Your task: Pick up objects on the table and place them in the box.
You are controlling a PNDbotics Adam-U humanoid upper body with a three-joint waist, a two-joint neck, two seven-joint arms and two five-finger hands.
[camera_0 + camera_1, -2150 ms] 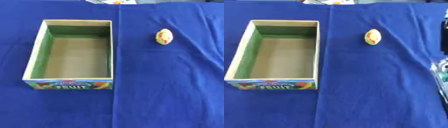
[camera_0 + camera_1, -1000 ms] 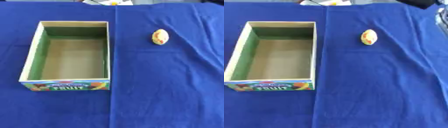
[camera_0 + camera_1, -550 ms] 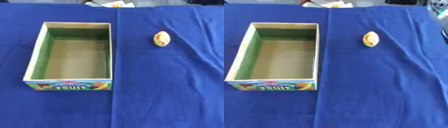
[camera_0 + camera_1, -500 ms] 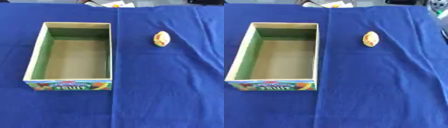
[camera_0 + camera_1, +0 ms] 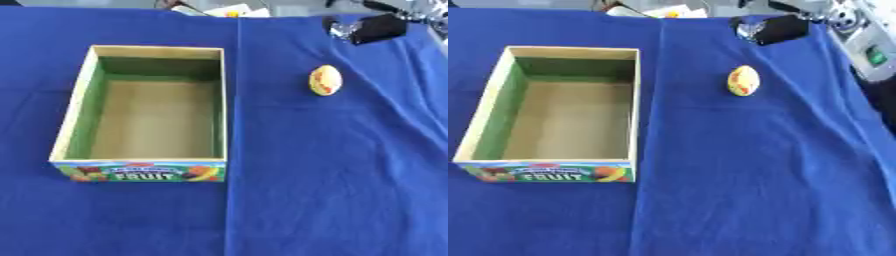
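A small yellow fruit with red patches (image 5: pixel 325 80) lies on the blue cloth, to the right of the box. The open cardboard box (image 5: pixel 77 107) has green inner walls, a bare brown floor and "FRUIT" printed on its front; nothing is inside it. My right hand (image 5: pixel 773 29) comes in from the upper right as a black shape with a silver tip, hanging beyond the fruit and apart from it. My left hand shows in neither view.
A blue cloth (image 5: pixel 332 190) covers the whole table, with a fold line running down its middle. My right arm, silver with a green button (image 5: pixel 866 47), lies along the right edge. White and yellow items (image 5: pixel 229 9) sit past the far edge.
My right hand has come into view from the upper right and now hangs beyond the fruit. The fruit and the box have not moved.
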